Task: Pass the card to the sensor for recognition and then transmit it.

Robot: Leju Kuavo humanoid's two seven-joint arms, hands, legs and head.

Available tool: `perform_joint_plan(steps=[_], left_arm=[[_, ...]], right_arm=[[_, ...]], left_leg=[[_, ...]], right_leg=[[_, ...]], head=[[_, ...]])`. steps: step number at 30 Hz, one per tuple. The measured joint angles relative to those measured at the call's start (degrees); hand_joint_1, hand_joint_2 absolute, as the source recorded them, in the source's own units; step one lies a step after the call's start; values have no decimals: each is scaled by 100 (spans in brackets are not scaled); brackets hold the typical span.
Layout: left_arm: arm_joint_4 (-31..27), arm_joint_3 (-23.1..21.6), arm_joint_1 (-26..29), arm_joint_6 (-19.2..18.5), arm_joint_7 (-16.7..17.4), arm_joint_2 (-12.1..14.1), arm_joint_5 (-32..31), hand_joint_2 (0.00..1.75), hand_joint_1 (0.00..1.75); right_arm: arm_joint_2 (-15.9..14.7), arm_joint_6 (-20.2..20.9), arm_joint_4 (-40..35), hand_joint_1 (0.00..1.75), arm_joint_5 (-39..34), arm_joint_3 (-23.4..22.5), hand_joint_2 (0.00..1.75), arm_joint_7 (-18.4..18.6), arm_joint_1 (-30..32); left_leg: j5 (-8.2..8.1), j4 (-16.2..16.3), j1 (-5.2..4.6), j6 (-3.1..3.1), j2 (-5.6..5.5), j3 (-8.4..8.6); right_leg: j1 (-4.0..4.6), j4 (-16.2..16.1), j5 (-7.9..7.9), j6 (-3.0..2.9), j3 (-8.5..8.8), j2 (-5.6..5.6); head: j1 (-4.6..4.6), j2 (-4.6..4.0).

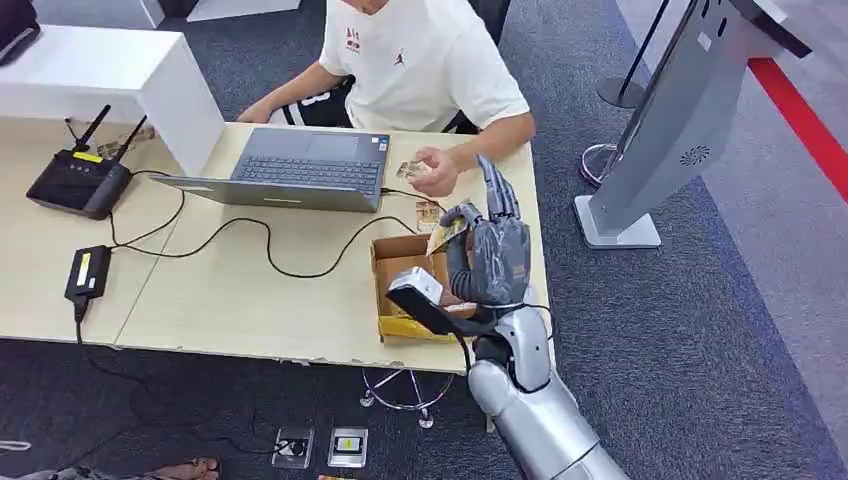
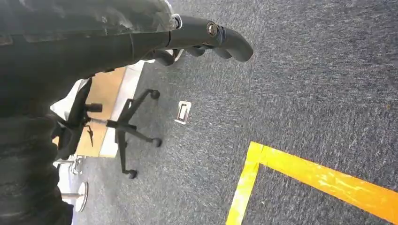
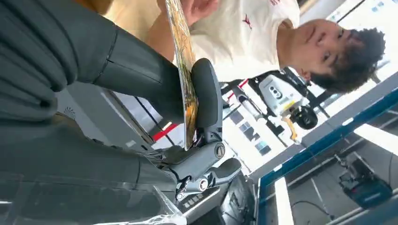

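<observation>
My right hand (image 1: 494, 256) is raised over the desk's right end and pinches a gold-patterned card (image 1: 446, 230) between thumb and fingers. In the right wrist view the same card (image 3: 185, 70) shows edge-on, clamped by the thumb (image 3: 206, 96). Just below the hand, my black wrist camera with a white top (image 1: 418, 294) is held above an open cardboard box (image 1: 392, 262). A seated person in a white shirt (image 1: 415, 60) faces me and holds another card (image 1: 409, 170) in one hand. My left hand (image 2: 206, 40) hangs over grey carpet with bent fingers and holds nothing.
On the wooden desk (image 1: 250, 300) are a laptop (image 1: 290, 168), a black router (image 1: 78, 182), a power brick (image 1: 87, 272) and trailing cables. A grey kiosk stand (image 1: 668, 130) rises to the right. An office chair (image 2: 126, 126) and yellow floor tape (image 2: 300, 176) lie near my left side.
</observation>
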Motion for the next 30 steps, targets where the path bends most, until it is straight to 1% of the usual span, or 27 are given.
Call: perform_joint_plan(steps=[2,3,5,6,11,14,19,27,28,29,30], left_arm=[[0,0,0,-20,-2,0,0,175,0],[0,0,0,-28,-7,0,-2,175,0],[0,-2,-2,-35,-9,0,-4,175,0],[0,-2,-2,-44,-13,0,-2,175,0],[0,-2,-2,-90,-61,4,-4,175,0],[0,-4,-2,-90,-59,7,-7,175,0],[0,-7,-2,-105,-33,22,-7,175,0],[0,-11,-1,-147,-28,44,-7,175,0],[0,-11,-1,-149,-26,46,-7,175,0],[0,-11,-1,-148,-26,46,-7,175,0],[0,-11,-1,-146,-28,48,-7,175,0]], right_arm=[[90,0,2,175,121,-116,175,94,-32],[116,0,4,175,205,-144,175,238,-97],[120,2,55,175,330,-151,175,624,-349],[120,4,133,175,378,-149,175,876,-510],[96,50,652,175,615,-116,175,1769,-1147],[55,70,971,175,691,-110,175,1937,-1342],[-28,109,1346,175,820,-57,175,2168,-1496],[-188,249,1591,175,1154,-5,175,2380,-1504],[-205,251,1609,54,1163,11,175,2393,-1505],[-218,254,1628,0,1167,26,175,2396,-1505],[-229,254,1648,0,1174,33,175,2402,-1504]], left_leg=[[0,0,0,0,0,-2],[0,0,-1,0,0,-3],[0,0,-1,0,1,-3],[0,0,-1,0,1,-3],[1,1,-1,-1,1,-3],[2,1,-1,-1,0,-3],[1,1,-1,-1,0,-4],[2,1,-1,-1,0,-5],[2,1,-1,-1,0,-5],[2,1,-1,-1,0,-5],[2,2,-1,-1,0,-5]], right_leg=[[-1,1,0,0,0,1],[-1,1,1,-1,-1,1],[-1,1,2,-2,-3,2],[-1,1,2,-2,-2,3],[-1,0,3,-1,-3,-1],[0,1,3,-1,-3,-1],[0,0,3,-1,-6,-1],[-1,0,3,-1,-7,0],[-1,0,3,-1,-7,0],[-1,0,3,-1,-7,0],[-1,0,3,-1,-7,0]], head=[[0,0],[-2,0],[-2,0],[0,0],[-2,0],[0,2],[-2,0],[-2,0],[0,2],[-2,0],[-2,2]])
